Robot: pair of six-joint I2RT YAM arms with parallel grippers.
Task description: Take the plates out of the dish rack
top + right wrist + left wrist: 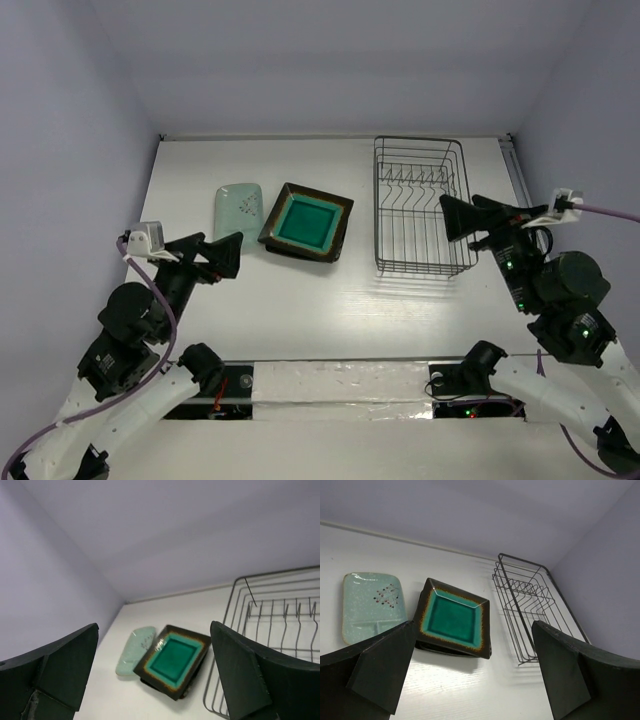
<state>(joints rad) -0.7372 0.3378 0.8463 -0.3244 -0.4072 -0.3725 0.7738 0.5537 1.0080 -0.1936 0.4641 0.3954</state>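
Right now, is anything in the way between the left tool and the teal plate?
Nothing visible: only bare table lies between the open left tool and the teal plate. The mint plate sits to one side.

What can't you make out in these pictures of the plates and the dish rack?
1. Teal plate: the left wrist view shows a dark edge beneath it; the plate itself hides what that is.
2. Dish rack: in the right wrist view, cut off by the frame's right edge and the right end effector.
3. Mint plate: its dotted pattern is too small to read in the top and right wrist views.
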